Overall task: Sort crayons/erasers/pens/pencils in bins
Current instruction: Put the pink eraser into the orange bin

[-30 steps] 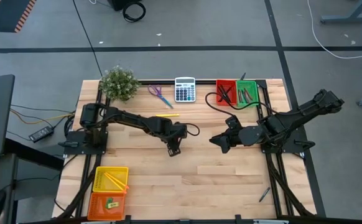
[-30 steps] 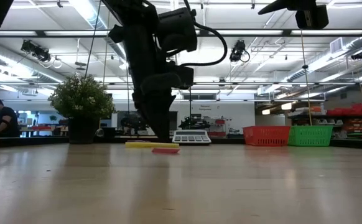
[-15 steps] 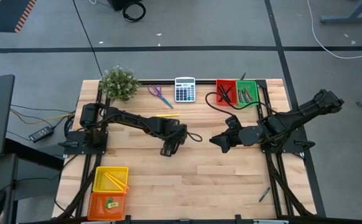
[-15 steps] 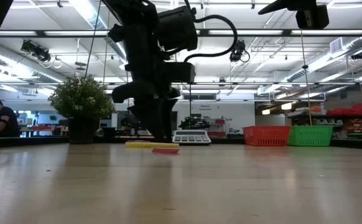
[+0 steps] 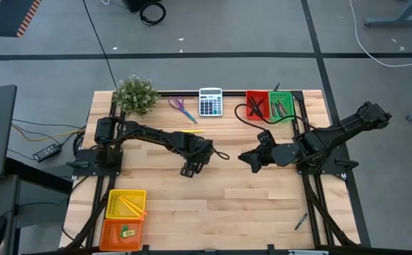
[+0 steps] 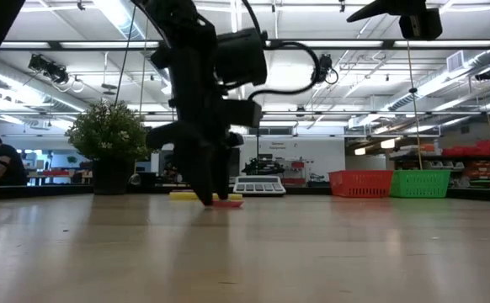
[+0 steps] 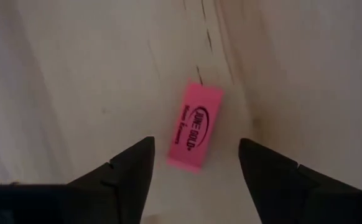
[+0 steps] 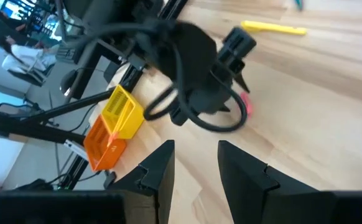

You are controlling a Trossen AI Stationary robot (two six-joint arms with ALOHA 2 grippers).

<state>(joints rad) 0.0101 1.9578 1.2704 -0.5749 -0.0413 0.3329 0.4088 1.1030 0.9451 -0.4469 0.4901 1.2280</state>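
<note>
**Now over the pink eraser: left gripper low, fingers apart**

Compared with a second ago, the left gripper [image 5: 189,170] has swung a little toward the left of the overhead picture and turned, so that it now sits just left of the table's middle, low over the wood. In the low view it [image 6: 211,199] reaches down to the pink eraser [image 6: 226,203], which a second ago lay just below its fingertips. The left wrist view shows the pink eraser [image 7: 196,125] lying flat on the table [image 7: 75,74] between the two dark fingers [image 7: 128,168]; they are spread wide and neither touches it.

The right gripper [image 5: 244,161] waits right of centre in the overhead picture, where it was a second ago, with its fingers apart and nothing between them.

The yellow pen [image 5: 190,131] lies on the wood above the left arm in the overhead picture, unmoved. At the top right edge of the table the red bin [image 5: 257,104] and the green bin [image 5: 282,105] stand side by side, touching, with dark sticks in each. At the lower left the yellow bin [image 5: 125,203] holds pencils [image 5: 129,205], and the orange bin [image 5: 122,231] just below it holds a small green eraser [image 5: 127,231]. None of these has shifted.
</note>
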